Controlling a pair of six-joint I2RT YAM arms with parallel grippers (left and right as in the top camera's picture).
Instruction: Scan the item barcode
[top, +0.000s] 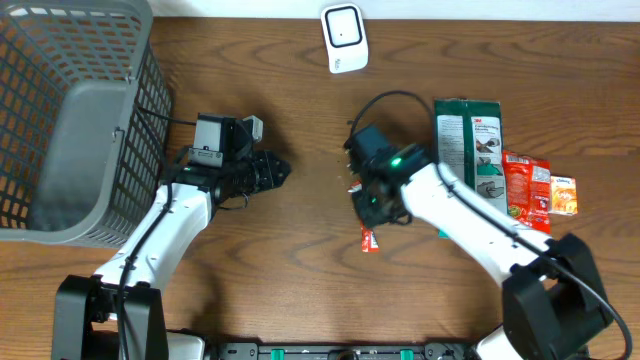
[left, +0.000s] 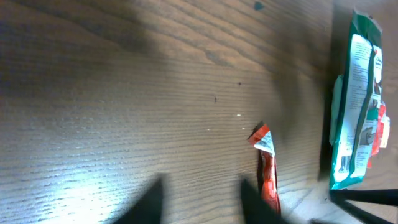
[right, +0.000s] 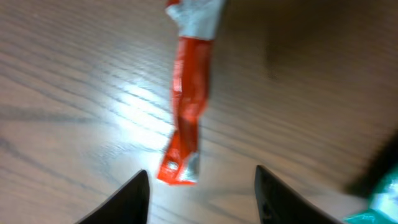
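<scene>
Right gripper (right: 200, 179) stands open and empty, the red sachet (right: 189, 93) lying flat on the wooden table (right: 74, 74) just off its fingertips. Left gripper (left: 202, 186), fingers parted, holds nothing, left of the sachet. The white scanner (top: 343, 37) sits at the far edge

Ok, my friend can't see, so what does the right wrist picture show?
A crinkly red packet with silver ends lies on the brown wooden table, just ahead of the right gripper, whose two dark fingers stand open and hold nothing. A bit of green packet peeks in at the bottom right corner.
</scene>
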